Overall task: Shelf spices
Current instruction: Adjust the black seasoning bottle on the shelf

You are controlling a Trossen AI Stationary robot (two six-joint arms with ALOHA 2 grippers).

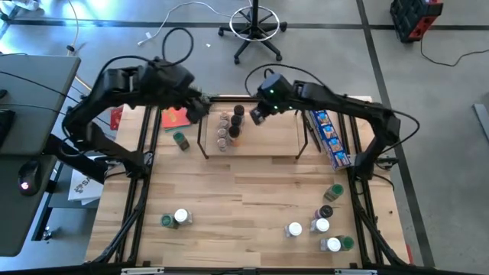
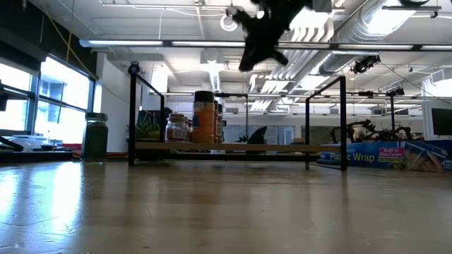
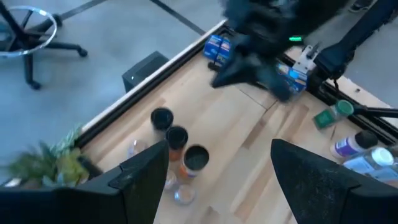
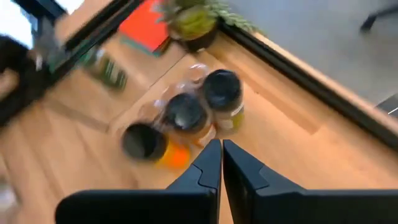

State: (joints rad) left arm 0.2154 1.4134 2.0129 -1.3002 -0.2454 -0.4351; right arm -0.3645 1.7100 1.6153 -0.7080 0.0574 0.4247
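Jaws first: we've got the left gripper (image 1: 205,105) spread wide and holding nothing, up over the shelf's (image 1: 263,137) far left corner, while the right gripper (image 1: 256,114) is pressed together and empty, hovering just right of the jars. A small cluster of spices (image 1: 228,126) stands on the shelf's left end, one of them orange-filled (image 4: 168,152). More jars (image 1: 321,225) sit scattered on the near side of the table (image 1: 244,198).
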